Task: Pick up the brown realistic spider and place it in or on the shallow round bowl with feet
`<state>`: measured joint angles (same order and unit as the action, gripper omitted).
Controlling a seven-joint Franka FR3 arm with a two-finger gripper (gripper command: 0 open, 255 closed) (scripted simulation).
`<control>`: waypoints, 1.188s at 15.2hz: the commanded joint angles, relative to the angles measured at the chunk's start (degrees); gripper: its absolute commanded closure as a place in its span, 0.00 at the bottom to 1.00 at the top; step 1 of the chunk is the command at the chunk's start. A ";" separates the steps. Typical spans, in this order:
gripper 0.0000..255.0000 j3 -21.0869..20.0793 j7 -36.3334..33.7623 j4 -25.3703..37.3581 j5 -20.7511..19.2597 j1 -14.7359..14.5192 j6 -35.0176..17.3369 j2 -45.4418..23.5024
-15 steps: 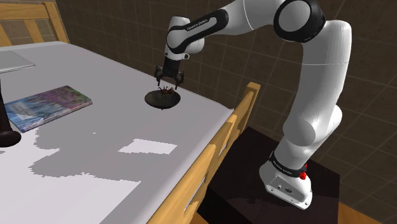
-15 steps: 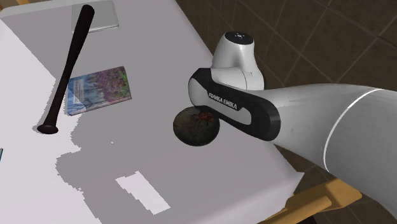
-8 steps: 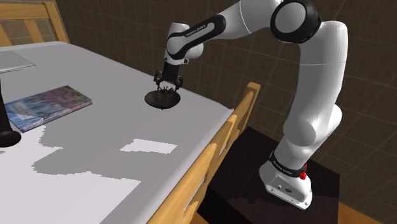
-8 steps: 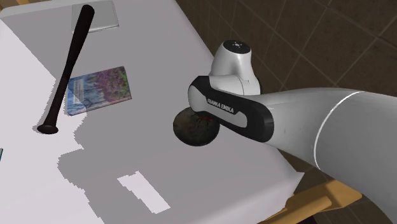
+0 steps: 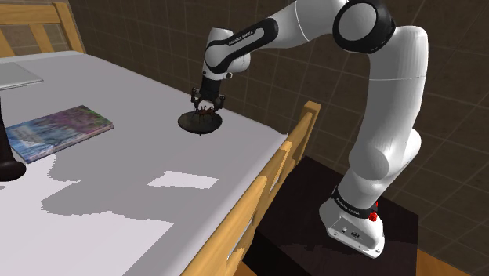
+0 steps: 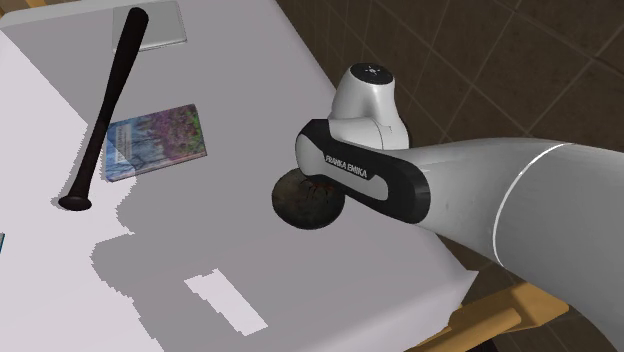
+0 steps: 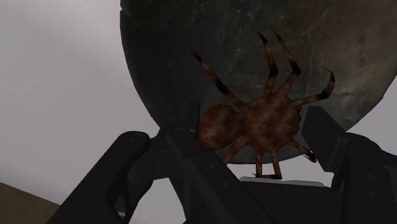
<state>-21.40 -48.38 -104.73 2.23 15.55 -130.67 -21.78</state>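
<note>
While the arm is reaching over the bed (image 5: 141, 94), the pincer (image 5: 207, 108) is hanging just above the dark bowl (image 5: 193, 124). Its fingers (image 7: 184, 159) are standing narrowly apart and clasping the brown spider (image 7: 251, 124) from both sides. The spider is hanging over the inside of the bowl, near the rim. A book (image 5: 59, 131) is lying at nine o'clock from the bowl, well apart.

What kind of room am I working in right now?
Most likely a bedroom. The work surface is a bed with a white sheet and a wooden frame. A book and a baseball bat lie on it.
</note>
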 commanded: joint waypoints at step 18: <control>1.00 -0.58 -0.23 4.21 1.13 0.54 7.92 3.91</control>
<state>-21.93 -48.59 -100.72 3.24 16.04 -123.34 -18.25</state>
